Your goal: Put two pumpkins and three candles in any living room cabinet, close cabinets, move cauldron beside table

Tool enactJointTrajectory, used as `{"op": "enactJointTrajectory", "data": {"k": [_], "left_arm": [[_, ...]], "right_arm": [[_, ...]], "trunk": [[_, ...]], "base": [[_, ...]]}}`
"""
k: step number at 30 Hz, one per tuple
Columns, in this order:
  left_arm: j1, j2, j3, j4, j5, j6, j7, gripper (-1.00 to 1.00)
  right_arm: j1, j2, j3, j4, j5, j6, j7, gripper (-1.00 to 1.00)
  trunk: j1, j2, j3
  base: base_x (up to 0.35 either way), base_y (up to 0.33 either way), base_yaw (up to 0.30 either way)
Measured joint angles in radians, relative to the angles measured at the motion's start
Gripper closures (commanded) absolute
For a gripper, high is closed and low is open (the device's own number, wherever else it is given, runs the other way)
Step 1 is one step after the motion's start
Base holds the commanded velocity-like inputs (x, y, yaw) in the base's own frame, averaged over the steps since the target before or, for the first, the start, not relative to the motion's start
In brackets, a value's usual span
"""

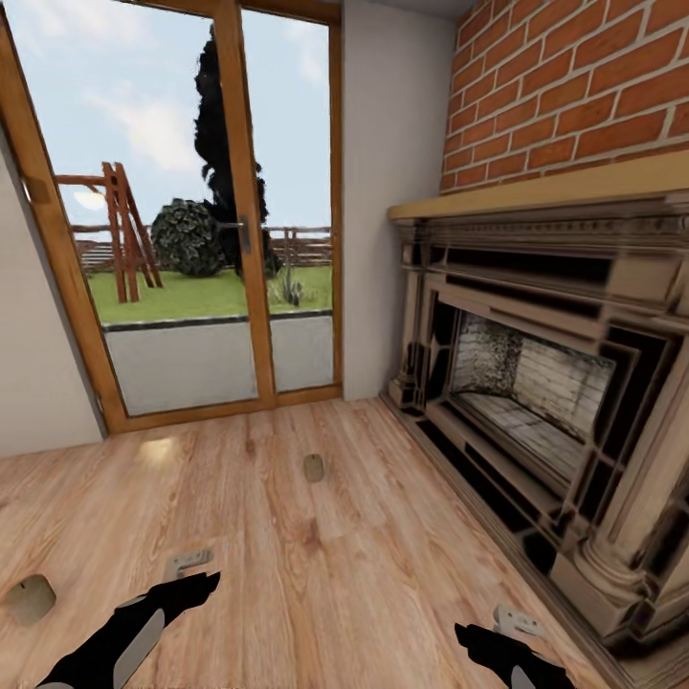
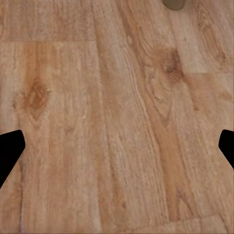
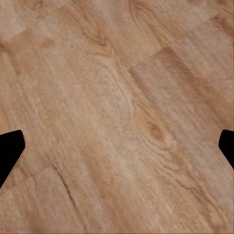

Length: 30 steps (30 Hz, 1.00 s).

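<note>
Head view shows both hands, left and right, wide open and empty, low over the wood-plank floor, approaching a stubby grey-beige candle.

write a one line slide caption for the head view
Two candles on the wood floor between a glass door and a fireplace, both grippers empty.

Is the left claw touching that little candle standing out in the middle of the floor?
Apart. In the head view, bare floor boards lie between the left gripper and the candle.
</note>
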Motion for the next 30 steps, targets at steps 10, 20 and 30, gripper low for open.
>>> {"op": "enactJointTrajectory", "data": {"k": [10, 20, 30], "left_arm": [[0.000, -0.001, 0.000, -0.001, 0.001, 0.000, 0.000, -1.00], [0.000, -0.001, 0.001, -0.009, 0.037, 0.011, 0.017, -1.00], [0.000, -0.002, 0.001, -0.002, 0.065, 0.021, 0.033, -1.00]], "right_arm": [[0.000, 0.000, 0.001, 0.009, 0.000, 0.000, 0.000, -1.00], [0.000, 0.000, 0.000, 0.011, 0.000, -0.002, 0.000, -1.00], [0.000, 0.000, -0.001, 0.011, 0.000, -0.003, 0.001, -1.00]], "trunk": [[0.000, 0.000, -0.005], [-0.004, 0.007, -0.006], [-0.042, 0.077, 0.023]], "base": [[0.014, 0.003, 0.272], [0.001, 0.000, 0.266], [0.000, 0.000, 0.059]]}}
